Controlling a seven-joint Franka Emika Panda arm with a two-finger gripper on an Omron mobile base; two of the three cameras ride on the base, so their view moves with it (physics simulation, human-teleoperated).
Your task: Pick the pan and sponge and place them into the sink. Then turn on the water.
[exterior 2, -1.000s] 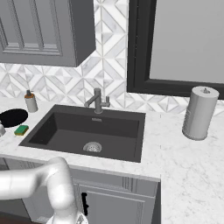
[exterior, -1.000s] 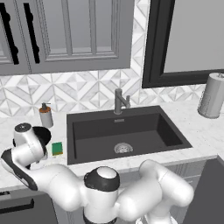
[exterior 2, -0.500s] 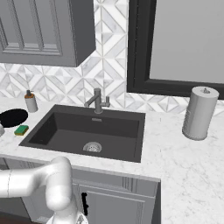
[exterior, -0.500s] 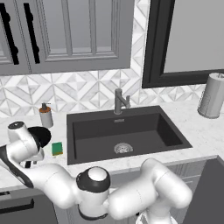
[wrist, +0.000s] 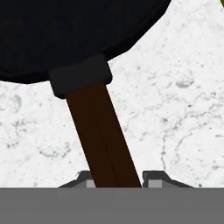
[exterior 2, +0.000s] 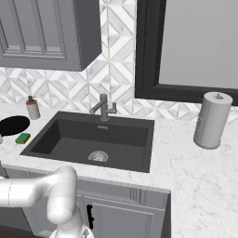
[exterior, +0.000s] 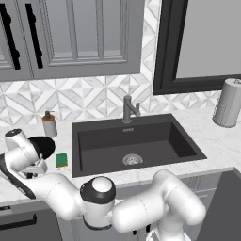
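Observation:
The black pan [wrist: 65, 35] lies flat on the white marble, left of the sink [exterior: 94, 141]. Its dark brown handle [wrist: 103, 135] runs down between my two fingertips. My gripper [wrist: 116, 177] has a finger pressed against each side of the handle, shut on it. From the left base view the pan [exterior: 44, 145] sits partly behind my hand, with the green sponge [exterior: 61, 160] just to its right on the counter. The right base view has the pan [exterior 2: 14, 124] and the sponge [exterior 2: 22, 138] at the far left, beside the sink [exterior 2: 60, 135]. No water runs from the grey faucet [exterior: 128, 108].
A grey soap dispenser [exterior: 49, 124] with an orange top stands behind the pan by the tiled wall. A paper towel roll [exterior: 228, 102] stands at the far right of the counter. Grey cabinets hang above.
My hand has swung left and dropped lower over the pan's handle end. The pan and the sponge have stayed where they were.

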